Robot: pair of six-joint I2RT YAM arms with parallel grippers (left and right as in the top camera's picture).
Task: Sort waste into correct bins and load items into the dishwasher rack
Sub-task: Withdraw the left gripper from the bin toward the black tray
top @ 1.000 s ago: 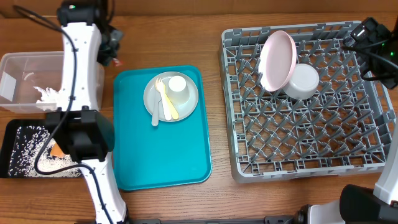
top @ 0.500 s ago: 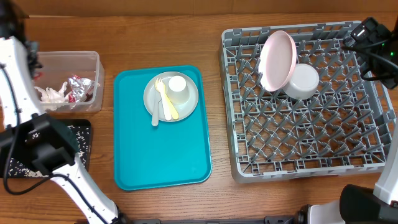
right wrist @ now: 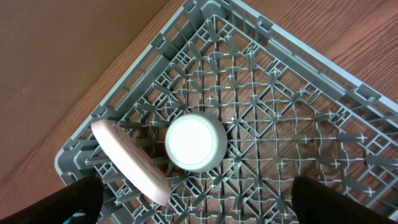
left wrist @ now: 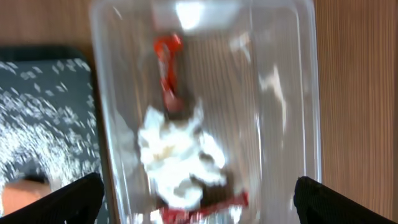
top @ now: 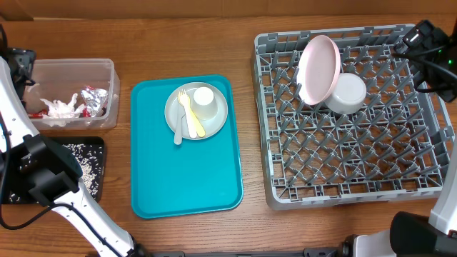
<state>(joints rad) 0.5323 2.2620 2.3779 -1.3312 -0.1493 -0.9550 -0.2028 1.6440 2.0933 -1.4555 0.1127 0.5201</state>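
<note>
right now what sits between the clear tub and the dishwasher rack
The teal tray, holding the grey-green plate with cup and cutlery; overhead view shows it.

Rack (top: 371,157) near rows open — pink plate (top: 318,68), white bowl (top: 348,93) crowd far-left part; teal tray (top: 186,175) near half bare.
</note>
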